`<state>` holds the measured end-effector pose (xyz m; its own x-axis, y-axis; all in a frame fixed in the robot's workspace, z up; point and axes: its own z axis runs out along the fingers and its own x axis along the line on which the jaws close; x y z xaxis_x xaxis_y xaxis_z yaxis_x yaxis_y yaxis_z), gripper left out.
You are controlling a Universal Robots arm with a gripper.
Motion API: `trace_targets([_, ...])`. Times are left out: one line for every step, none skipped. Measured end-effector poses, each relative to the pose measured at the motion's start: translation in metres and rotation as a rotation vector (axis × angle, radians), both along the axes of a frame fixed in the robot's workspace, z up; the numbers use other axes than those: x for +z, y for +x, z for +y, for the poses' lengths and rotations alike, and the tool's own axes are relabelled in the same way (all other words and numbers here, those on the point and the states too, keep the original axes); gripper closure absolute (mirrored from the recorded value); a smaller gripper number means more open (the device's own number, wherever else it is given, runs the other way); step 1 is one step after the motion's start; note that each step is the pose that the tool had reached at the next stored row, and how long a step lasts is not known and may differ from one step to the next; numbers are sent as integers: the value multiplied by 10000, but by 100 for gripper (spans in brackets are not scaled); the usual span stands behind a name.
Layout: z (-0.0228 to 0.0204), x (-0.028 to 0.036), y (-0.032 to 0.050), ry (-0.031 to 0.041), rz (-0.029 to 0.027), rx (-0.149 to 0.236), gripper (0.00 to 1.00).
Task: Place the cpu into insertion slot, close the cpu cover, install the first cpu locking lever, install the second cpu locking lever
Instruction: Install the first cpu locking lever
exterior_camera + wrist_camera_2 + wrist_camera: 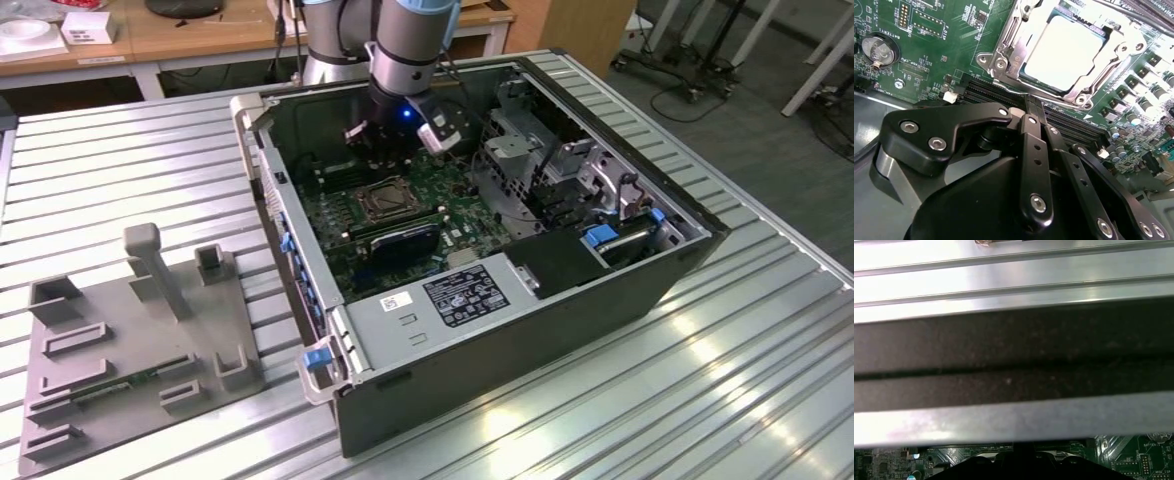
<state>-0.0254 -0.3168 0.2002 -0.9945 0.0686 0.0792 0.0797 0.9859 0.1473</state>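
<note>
The open computer case (534, 330) lies on the slatted table with the green motherboard (441, 215) facing up. The insertion slot (379, 201) sits mid-board. In the second wrist view the pale square cpu (1064, 47) lies in it, and the silvery cpu cover (1004, 55) frames it, lying flat. A thin metal lever (1010, 27) runs along one side of the cover; whether it is latched I cannot tell. My gripper (384, 160) (1030, 102) hangs inside the case just beyond the socket, over the long black memory slots (989, 92). Its fingers are together and hold nothing.
A grey fixture plate (134, 340) with upright blocks stands on the table at the exterior view's left. Metal drive cages (534, 150) and a black box (561, 260) fill the case's right side. A coin battery (876, 50) sits on the board. The case wall (1014, 355) is close by.
</note>
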Motion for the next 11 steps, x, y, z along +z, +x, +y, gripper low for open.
trace_targets([0,-1,1,0,0,1,89])
trace_targets([0,-3,2,0,0,1,89])
trace_targets([0,-3,3,-1,0,0,89])
trace_targets([0,-4,3,0,0,0,89])
trace_targets([0,-5,4,-1,0,0,89])
trace_targets([0,-6,4,0,0,1,89])
trace_targets([0,-7,4,0,0,1,89])
trace_targets([0,-10,4,2,-1,1,89])
trace_targets([0,-14,4,2,-1,1,89])
trace_targets([0,-17,4,1,0,1,89])
trace_targets([0,-20,4,0,0,1,89])
